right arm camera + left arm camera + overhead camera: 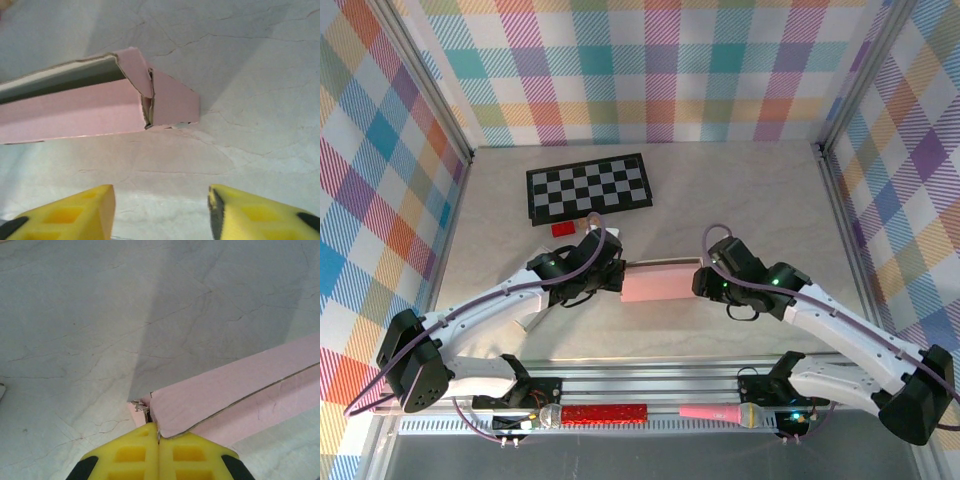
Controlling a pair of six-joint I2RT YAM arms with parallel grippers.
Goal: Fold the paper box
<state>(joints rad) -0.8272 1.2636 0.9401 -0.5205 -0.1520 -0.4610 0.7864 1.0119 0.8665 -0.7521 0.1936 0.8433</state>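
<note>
We are looking at the paper box (660, 282) lying on the surface (770, 200) just on the near side of the checkerboard (588, 188), a little to its right. The left hand (610, 275) is sitting at the box end nearer the checkerboard, with its fingers pressed together and pinching the very corner of a pink flap. The right hand (705, 282) is moving at the end farther from the checkerboard. Its fingers are standing apart, holding nothing and not touching the cardboard.

We are judging the fold as partly made and fragile. The left hand is gripping only a sliver of card at a corner that is already looking frayed, so a pull could tear it or let it slip free. With nothing holding the far end, the box could pivot or slide toward the checkerboard. The end flap there could also spring back open.

The overhead camera is giving us only a pink slab between two arms. The right wrist camera is showing the hollow interior and the end flap standing ajar with a dark gap. The left wrist camera is showing the long seam and the ragged corner.
</note>
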